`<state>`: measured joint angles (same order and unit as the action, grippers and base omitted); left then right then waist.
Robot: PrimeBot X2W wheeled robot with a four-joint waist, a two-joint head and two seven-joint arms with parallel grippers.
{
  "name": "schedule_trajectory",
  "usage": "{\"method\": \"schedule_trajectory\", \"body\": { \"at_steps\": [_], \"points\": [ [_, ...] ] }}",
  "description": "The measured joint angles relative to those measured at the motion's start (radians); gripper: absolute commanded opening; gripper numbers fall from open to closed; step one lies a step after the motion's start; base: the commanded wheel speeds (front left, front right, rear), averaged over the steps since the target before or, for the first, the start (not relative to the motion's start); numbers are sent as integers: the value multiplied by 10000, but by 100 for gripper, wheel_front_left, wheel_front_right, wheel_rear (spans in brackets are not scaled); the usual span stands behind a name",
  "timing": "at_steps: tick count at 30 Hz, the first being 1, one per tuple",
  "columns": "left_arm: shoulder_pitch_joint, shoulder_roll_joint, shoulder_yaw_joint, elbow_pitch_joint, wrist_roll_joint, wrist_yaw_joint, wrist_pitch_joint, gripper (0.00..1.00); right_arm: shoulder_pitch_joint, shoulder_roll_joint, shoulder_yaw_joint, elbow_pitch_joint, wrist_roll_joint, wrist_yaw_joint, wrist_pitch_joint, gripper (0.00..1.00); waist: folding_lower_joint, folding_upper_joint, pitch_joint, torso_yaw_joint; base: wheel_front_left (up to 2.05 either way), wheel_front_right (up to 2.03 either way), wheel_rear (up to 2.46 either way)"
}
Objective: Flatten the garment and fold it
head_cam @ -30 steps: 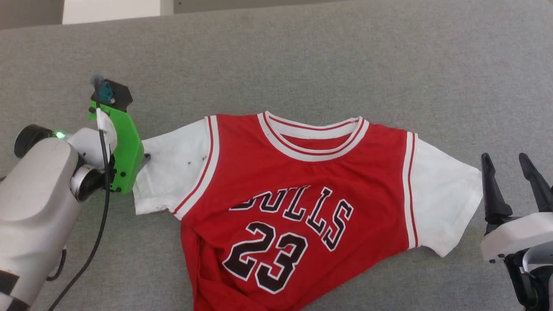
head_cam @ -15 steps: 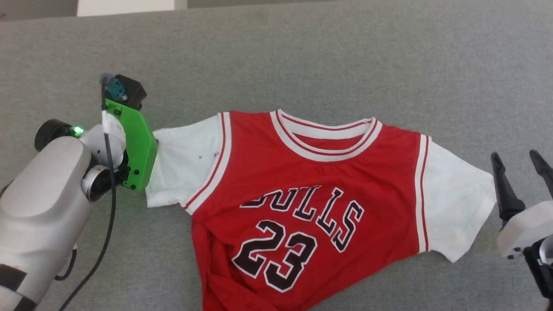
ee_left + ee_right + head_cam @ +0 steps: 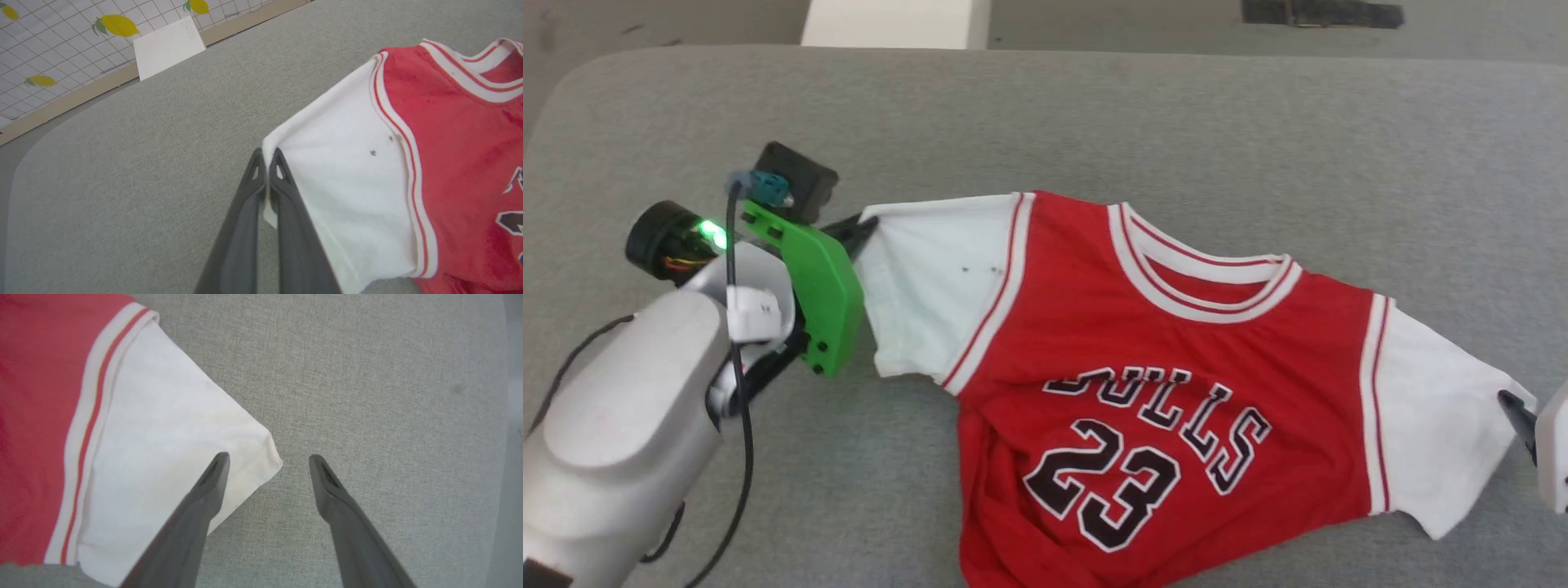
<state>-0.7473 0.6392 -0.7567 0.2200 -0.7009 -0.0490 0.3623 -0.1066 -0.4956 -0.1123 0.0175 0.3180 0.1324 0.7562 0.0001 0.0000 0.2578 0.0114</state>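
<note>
Left gripper: both dark fingers clenched on the outer hem corner of the white sleeve on the robot's left, cloth sandwiched between the tips.

Right gripper: fingers spread wide, nothing in them. One tip is over the corner of the other white sleeve, the other over bare surface; can't tell if there's contact.

The red basketball-style T-shirt, with white short sleeves, striped trim and a black 23, lies front-up between the two grippers on the grey fabric-covered table. Collar on the far side, lower hem bunched near the bottom edge.

Beyond the table's far edge: a white box-like object.
</note>
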Motion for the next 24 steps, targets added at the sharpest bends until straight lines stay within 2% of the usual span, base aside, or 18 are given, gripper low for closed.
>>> {"method": "schedule_trajectory", "body": {
  "at_steps": [10, 11, 12, 13, 20, 24],
  "points": [
    [723, 169, -84, -2253, 194, 773, -75, 0, -582, -244, 500, 1816, -58, -4, -2, 100, 0, 0, 251, 683, 0, 0, 0],
    [753, 173, -92, -2353, 232, 813, -86, 0, -611, -313, 623, 1929, -61, -4, 4, 40, 0, 0, 276, 724, 0, 0, 0],
    [774, 178, -98, -2406, 274, 849, -125, 0, -633, -407, 790, 2008, -61, -4, 2, 16, 0, 0, 287, 758, 0, 0, 0],
    [802, 182, -98, -2431, 299, 853, -161, 0, -670, -454, 838, 2061, -59, -4, -36, 0, 0, 0, 279, 775, 0, 0, 0],
    [1208, 217, 84, -2429, 307, 1074, -830, 0, -910, -320, 982, 2500, -391, 0, -1779, 0, 0, 0, -161, 738, 0, 0, 0],
    [1567, 470, 552, -2497, 159, 1394, -1404, 0, -1407, -558, 1037, 1858, -380, 2, -2575, 0, 0, 0, -681, 603, 0, 0, 0]
  ]
}}
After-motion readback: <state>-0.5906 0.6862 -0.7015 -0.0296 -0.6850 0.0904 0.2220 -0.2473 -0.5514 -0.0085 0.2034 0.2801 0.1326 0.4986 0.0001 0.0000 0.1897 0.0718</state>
